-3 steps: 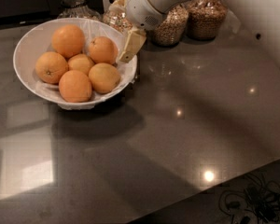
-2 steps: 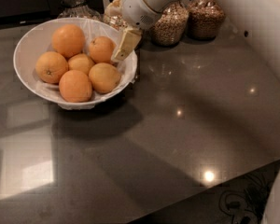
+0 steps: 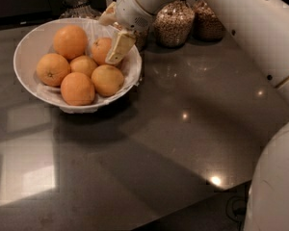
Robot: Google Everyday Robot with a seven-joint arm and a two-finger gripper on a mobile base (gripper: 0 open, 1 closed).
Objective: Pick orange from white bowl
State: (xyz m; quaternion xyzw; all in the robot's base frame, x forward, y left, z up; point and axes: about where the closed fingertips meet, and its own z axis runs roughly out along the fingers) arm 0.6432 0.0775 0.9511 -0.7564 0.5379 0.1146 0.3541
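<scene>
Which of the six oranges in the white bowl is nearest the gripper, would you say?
The orange at the white bowl's back right; the gripper hangs just over its right side, while the other five sit farther off.

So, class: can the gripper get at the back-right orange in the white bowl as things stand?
Probably yes: the gripper hangs just beside that orange, over the right side of the white bowl. Nothing covers it, though other oranges press close.

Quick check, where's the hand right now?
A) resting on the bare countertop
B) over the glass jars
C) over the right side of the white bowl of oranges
C: the robot's hand hangs over the right side of the wide shallow white bowl, beside a round orange fruit.
</scene>
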